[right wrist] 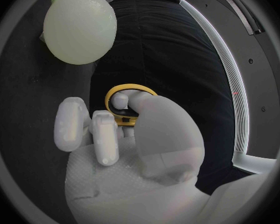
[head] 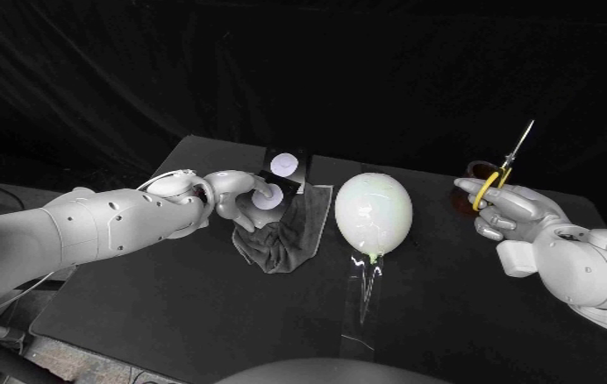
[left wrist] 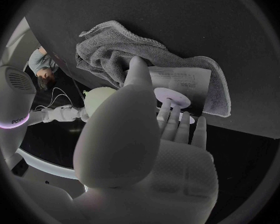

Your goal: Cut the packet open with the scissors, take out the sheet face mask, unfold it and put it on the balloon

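My left hand (head: pixel 251 198) is open around the dark packet (head: pixel 286 167) over a crumpled grey cloth (head: pixel 276 242) left of centre on the black table. In the left wrist view the thumb (left wrist: pixel 137 75) is at the edge of the packet's pale printed face (left wrist: pixel 189 80), with the cloth (left wrist: pixel 118 50) behind it. The pale balloon (head: pixel 374 213) stands at the middle of the table, right of the packet; it also appears in the right wrist view (right wrist: pixel 79 27). At the right, apart from the balloon, my right hand (head: pixel 516 216) grips the yellow-handled scissors (head: pixel 496 184), blades pointing up. Fingers pass through the yellow loop (right wrist: pixel 131 90).
A thin clear stem (head: pixel 366 289) runs from the balloon's tied end toward the table's front edge. The black table (head: pixel 165 314) ends close behind the packet and at the left front. A dark curtain hangs behind.
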Tool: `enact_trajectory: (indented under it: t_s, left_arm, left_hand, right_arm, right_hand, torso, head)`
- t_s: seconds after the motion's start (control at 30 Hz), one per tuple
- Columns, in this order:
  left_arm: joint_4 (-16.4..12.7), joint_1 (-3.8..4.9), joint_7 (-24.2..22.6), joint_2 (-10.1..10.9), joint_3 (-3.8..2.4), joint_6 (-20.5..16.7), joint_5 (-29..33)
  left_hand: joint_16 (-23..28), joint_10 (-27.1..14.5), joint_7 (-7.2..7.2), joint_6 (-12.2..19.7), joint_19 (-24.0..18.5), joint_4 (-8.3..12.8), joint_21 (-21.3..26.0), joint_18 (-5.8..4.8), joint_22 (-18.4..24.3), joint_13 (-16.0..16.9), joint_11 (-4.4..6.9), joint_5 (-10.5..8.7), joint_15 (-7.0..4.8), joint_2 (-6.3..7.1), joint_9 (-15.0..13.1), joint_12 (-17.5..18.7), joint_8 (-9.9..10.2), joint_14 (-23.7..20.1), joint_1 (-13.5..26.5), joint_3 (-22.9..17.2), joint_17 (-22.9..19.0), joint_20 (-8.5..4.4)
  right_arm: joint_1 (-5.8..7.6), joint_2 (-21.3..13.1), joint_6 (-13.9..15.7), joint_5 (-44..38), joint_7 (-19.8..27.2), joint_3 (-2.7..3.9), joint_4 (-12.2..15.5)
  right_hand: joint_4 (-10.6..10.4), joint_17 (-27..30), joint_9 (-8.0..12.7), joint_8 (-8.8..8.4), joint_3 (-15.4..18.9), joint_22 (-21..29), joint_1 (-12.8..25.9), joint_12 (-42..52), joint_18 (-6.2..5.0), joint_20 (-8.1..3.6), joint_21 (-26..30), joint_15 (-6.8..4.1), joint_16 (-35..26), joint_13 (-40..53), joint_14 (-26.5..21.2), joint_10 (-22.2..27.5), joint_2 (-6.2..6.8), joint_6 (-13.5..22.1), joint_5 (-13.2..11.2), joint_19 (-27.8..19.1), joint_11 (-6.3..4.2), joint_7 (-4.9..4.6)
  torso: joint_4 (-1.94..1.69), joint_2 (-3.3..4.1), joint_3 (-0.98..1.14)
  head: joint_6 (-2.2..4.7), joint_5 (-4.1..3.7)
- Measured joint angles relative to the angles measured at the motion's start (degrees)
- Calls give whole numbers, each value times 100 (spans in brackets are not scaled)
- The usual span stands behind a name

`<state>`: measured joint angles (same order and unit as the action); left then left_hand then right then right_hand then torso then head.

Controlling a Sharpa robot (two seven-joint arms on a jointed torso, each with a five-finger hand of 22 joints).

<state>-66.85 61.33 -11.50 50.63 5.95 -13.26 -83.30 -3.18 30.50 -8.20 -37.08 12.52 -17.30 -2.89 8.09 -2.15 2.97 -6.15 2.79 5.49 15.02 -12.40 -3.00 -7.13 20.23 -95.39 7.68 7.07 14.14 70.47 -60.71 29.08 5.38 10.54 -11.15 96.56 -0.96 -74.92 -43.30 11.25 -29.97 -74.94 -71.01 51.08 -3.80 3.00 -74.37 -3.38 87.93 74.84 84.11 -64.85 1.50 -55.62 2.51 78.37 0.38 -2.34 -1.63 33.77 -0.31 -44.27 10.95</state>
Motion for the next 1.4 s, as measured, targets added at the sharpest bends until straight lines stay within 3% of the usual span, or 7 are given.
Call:
enact_trajectory:
  t_s: [0.23,0.43,0.53,0.57,0.9,1.2,1.4]
  left_arm:
    - [94,6,-4,-80,-15,101,1]
    - [140,5,-26,-112,-35,115,5]
    - [162,7,-28,-128,-47,106,7]
    - [167,9,-26,-132,-47,101,7]
    - [199,15,-15,-134,-55,29,5]
    - [208,11,-16,-134,-52,-25,4]
    - [182,-1,-30,-105,-40,-85,6]
  left_hand:
    - [-157,634,-81,-441,197,-48,-82,173,-35,21,-91,-28,76,-393,-122,-56,-161,572,46,-347,156,31]
    - [-295,1159,-124,-704,423,22,-188,174,-74,21,-123,-14,117,-473,-218,-110,-252,1127,122,-573,267,31]
    - [-373,1384,-134,-776,525,95,-221,174,-88,22,-138,55,136,-977,-239,-117,-298,1391,-235,-709,337,12]
    - [-392,1419,-135,-778,541,95,-233,174,-89,34,-143,49,139,-998,-243,-121,-308,1450,-257,-709,346,10]
    - [-563,1955,-87,-1008,999,159,-398,173,-147,119,-146,18,156,-1096,-255,-193,-420,2173,-416,-803,427,-13]
    - [-593,2107,-48,-1210,1182,180,-455,169,-154,72,-108,18,155,-1146,-273,-181,-482,2314,-526,-858,427,-31]
    - [-511,2027,-77,-1176,931,63,-380,166,-98,67,-149,21,189,-877,-245,-74,-473,2099,-332,-678,498,-23]
  right_arm:
    - [-6,3,1,-5,-3,0,0]
    - [-9,-3,1,-8,-3,0,4]
    - [-10,-3,0,-8,-3,0,8]
    - [-10,-3,0,-9,-3,0,9]
    - [-16,-2,-1,-13,-3,-1,17]
    - [-21,0,-2,-23,-3,-1,20]
    - [-22,2,-2,-32,-3,-1,20]
  right_hand:
    - [0,-4,0,3,0,-1,0,5,25,0,0,1,0,-336,1,0,0,0,0,0,0,0]
    - [0,-4,0,3,0,0,32,14,31,0,0,2,-1,-400,2,-1,-32,0,27,0,-1,-1]
    - [0,-3,0,3,0,1,38,27,32,0,0,2,-3,-400,2,-5,-38,0,27,0,-5,-2]
    - [0,-3,0,3,0,2,38,27,32,0,0,2,-4,-400,2,-5,-38,0,27,0,-5,-2]
    - [-5,1,13,-3,-5,3,38,28,33,-2,1,3,-13,-400,3,-6,-38,-10,27,2,-6,-15]
    - [-15,0,16,-21,-15,0,38,28,34,-16,-18,4,8,-400,4,-6,-38,-16,27,15,-6,-21]
    - [-15,-4,13,-31,-15,-1,38,29,35,-15,-18,5,7,-400,5,-6,-38,-16,26,15,-6,-21]
  torso:
    - [2,-1,-1]
    - [2,-1,-3]
    - [2,-2,-2]
    - [1,-2,-2]
    - [-1,-4,-1]
    - [-2,-4,1]
    - [-1,-4,1]
  head:
    - [-22,6]
    - [-24,2]
    - [-25,7]
    - [-25,7]
    - [-43,13]
    - [-52,23]
    - [-54,32]
